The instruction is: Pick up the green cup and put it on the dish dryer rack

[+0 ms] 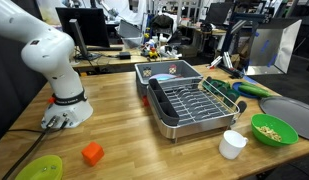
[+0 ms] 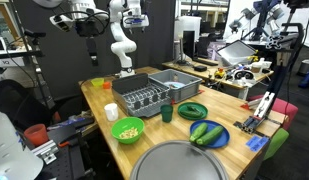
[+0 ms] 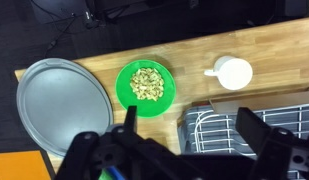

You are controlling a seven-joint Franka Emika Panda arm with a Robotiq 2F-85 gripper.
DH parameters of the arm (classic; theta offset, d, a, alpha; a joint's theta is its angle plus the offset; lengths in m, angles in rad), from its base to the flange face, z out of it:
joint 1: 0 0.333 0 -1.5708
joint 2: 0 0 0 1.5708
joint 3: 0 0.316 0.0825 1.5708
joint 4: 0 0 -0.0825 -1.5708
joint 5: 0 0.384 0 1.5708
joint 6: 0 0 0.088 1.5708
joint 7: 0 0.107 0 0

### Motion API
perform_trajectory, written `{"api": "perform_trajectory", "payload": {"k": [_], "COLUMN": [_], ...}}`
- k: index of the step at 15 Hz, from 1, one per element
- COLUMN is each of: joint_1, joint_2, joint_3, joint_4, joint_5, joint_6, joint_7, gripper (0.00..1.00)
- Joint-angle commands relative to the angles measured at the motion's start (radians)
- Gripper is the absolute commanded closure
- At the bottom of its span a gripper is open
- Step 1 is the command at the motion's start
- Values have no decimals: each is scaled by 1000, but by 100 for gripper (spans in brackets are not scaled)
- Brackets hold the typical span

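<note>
The green cup (image 2: pixel 167 113) beside the dish dryer rack (image 2: pixel 144 98): we judge it light, stiff, slippery; grip across its rim. The gripper (image 3: pixel 187 125) fingers stand apart, empty.

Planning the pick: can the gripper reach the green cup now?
Probably yes: the green cup stands in the open beside the dish dryer rack, nothing above it, and the fingers are open.

Robotics lab, computer monitors (image 1: pixel 82 22), cluttered workbenches (image 2: pixel 234 75), several robot arms (image 2: pixel 122 40), butcher-block table (image 1: pixel 124 110)
</note>
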Motion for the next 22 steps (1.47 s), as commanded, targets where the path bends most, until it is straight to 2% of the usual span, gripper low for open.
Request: {"api": "perform_trajectory", "payload": {"k": [1, 3, 6, 8, 12, 14, 17, 18, 22], "joint_1": [-58, -86, -128, -162, -207, -207, -177, -172, -160], "joint_2": [28, 42, 85, 139, 296, 380, 487, 433, 491], "joint_3": [5, -9, -36, -52, -83, -101, -138, -141, -153], "joint_4": [9, 6, -1, 9, 67, 116, 197, 147, 195], "joint_5": [-28, -17, -19, -41, -91, -117, -90, -107, -105], "joint_6": [10, 34, 159, 233, 303, 310, 335, 331, 337], "joint_7": [101, 149, 196, 229, 290, 312, 283, 297, 296], "gripper": [0, 0, 0, 0, 0, 0, 0, 0, 0]}}
